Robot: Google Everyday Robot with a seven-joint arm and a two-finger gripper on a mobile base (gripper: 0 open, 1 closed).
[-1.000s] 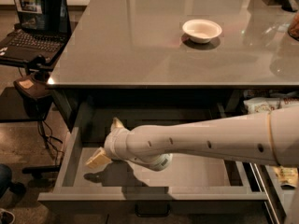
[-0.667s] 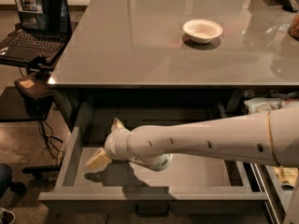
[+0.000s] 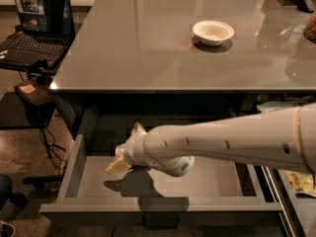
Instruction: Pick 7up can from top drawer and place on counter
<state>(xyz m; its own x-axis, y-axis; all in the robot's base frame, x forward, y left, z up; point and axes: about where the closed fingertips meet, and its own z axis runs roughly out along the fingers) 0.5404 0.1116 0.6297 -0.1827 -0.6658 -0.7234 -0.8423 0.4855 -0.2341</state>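
Note:
The top drawer [image 3: 89, 181] is pulled out below the counter [image 3: 148, 43], showing a flat grey floor and a dark bar handle [image 3: 160, 225] on its front. My white arm reaches in from the right, low over the drawer floor. My gripper [image 3: 127, 148] is over the drawer's left half. Its two pale fingertips [image 3: 117, 166] point left and stand apart, with a small whitish, shiny thing visible between them. The 7up can is partly visible there; the arm and wrist hide the middle of the drawer.
A white bowl [image 3: 213, 32] sits on the counter toward the back right. A laptop [image 3: 34, 19] stands on a side stand at the left. Narrower drawers with snack packets [image 3: 301, 181] are at the right.

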